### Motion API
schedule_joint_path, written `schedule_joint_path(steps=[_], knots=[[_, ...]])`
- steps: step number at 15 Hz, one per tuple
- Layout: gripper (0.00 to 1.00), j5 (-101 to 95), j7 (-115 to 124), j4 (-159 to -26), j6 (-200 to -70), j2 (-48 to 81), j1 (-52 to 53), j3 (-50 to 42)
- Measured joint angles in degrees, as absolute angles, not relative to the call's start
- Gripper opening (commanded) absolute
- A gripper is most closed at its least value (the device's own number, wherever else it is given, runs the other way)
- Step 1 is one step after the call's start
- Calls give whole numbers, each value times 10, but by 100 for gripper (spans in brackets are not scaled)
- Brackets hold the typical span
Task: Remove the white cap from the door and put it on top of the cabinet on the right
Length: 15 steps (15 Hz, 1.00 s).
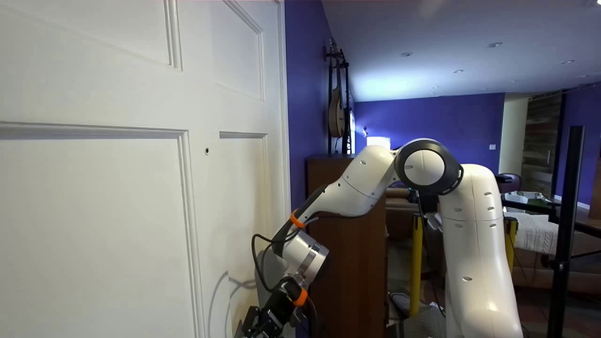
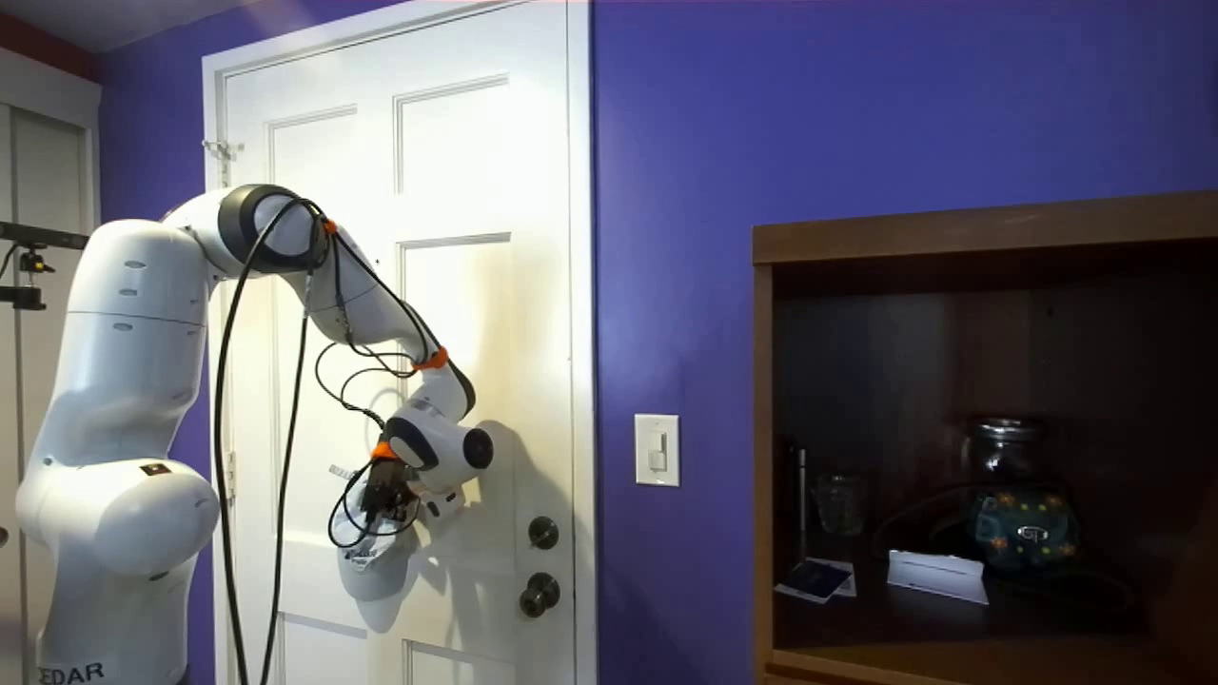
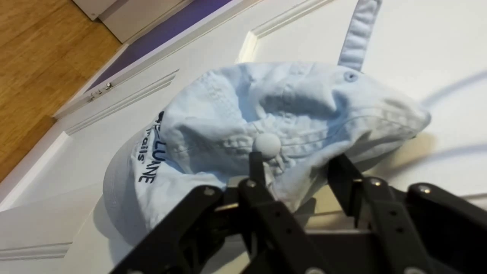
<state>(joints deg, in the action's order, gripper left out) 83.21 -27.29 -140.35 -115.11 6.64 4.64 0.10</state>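
While the white cap (image 3: 239, 129) hangs against the door (image 2: 457, 309), the pincer (image 3: 297, 158) stands parted, cap cloth between; in the cabinet (image 2: 952, 234) by the purple wall (image 2: 676, 285), cards (image 2: 816, 579) lie near the worktop's (image 2: 880, 623) front left corner

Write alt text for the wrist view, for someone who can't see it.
A crumpled white fabric cap with dark lettering fills the middle, in front of a white panelled door. A black two-fingered end effector juts in from the bottom edge, its fingers apart, with cap fabric visible between them. Honey-brown wooden floor shows at upper left.
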Motion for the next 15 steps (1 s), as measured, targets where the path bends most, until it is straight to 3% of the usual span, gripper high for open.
schedule_joint_path(steps=[3,15], knots=[[1,841,-273,-1402,-1151,67,46,3],[1,873,-281,-1400,-1143,50,46,7]])
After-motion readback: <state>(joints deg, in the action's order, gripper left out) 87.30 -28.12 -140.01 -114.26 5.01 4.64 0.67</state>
